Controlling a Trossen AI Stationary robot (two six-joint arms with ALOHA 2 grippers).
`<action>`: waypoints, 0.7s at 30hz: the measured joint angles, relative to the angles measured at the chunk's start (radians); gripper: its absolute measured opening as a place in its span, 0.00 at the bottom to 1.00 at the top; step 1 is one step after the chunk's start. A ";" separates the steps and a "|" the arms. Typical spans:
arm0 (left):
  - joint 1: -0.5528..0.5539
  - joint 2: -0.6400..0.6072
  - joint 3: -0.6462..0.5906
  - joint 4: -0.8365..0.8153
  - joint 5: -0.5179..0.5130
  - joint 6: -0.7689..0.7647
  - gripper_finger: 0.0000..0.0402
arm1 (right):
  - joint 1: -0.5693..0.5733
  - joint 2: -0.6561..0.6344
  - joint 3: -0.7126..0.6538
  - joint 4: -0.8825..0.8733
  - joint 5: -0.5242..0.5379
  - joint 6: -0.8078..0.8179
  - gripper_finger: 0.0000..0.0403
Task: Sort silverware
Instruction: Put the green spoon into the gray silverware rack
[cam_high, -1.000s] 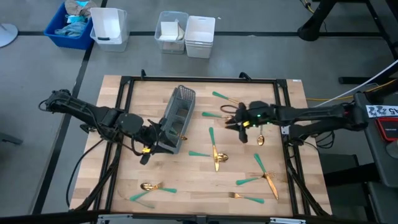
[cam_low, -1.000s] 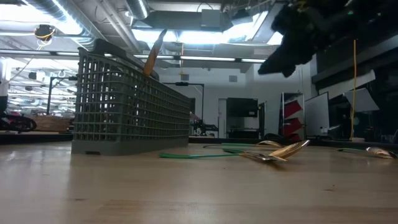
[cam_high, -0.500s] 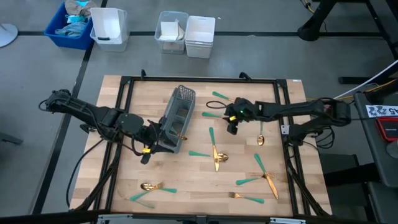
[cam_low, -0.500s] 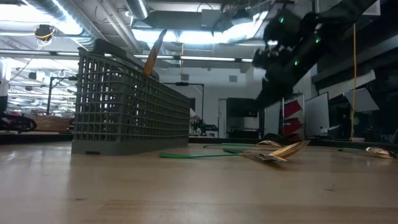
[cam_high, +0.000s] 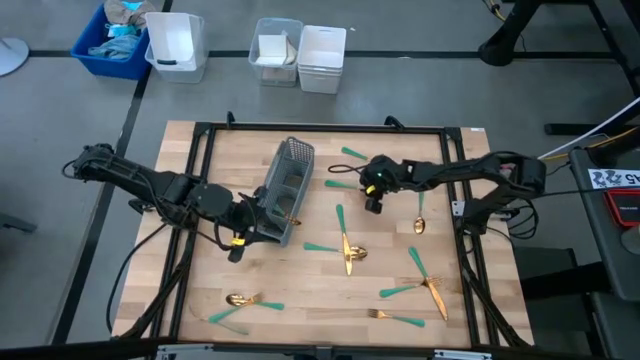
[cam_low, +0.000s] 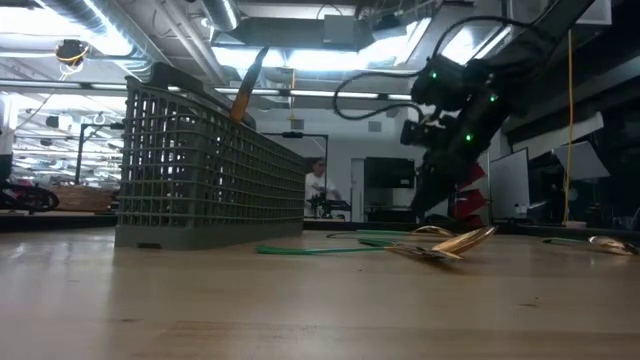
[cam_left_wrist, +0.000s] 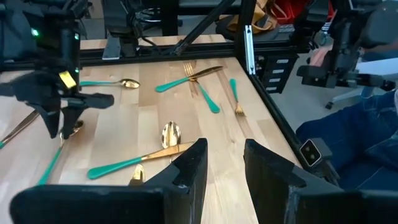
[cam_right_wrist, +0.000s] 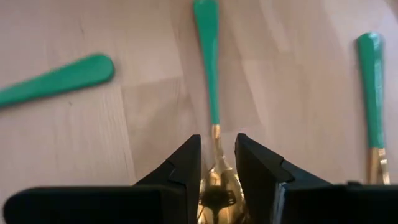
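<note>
We see our right gripper (cam_right_wrist: 217, 167) low over a spoon (cam_right_wrist: 212, 93) lying at about one o'clock on the table (cam_high: 310, 290), jaws slightly apart astride its gold neck, not gripping; the left gripper (cam_high: 252, 222) hangs high above the table, partly open and empty; other silverware (cam_high: 345, 248) lies scattered toward five o'clock; we judge the pieces light, stiff, slippery, best pinched at the neck; no writing is legible.
</note>
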 joint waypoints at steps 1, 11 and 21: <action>0.000 0.000 0.000 0.000 0.000 0.000 0.24 | 0.000 0.012 0.000 0.004 0.000 0.000 0.25; 0.000 0.000 0.000 0.000 -0.003 0.000 0.24 | 0.000 0.084 0.000 0.051 0.068 -0.026 0.25; 0.000 0.000 0.000 0.000 -0.018 0.000 0.24 | 0.000 0.112 0.003 0.058 0.058 -0.024 0.20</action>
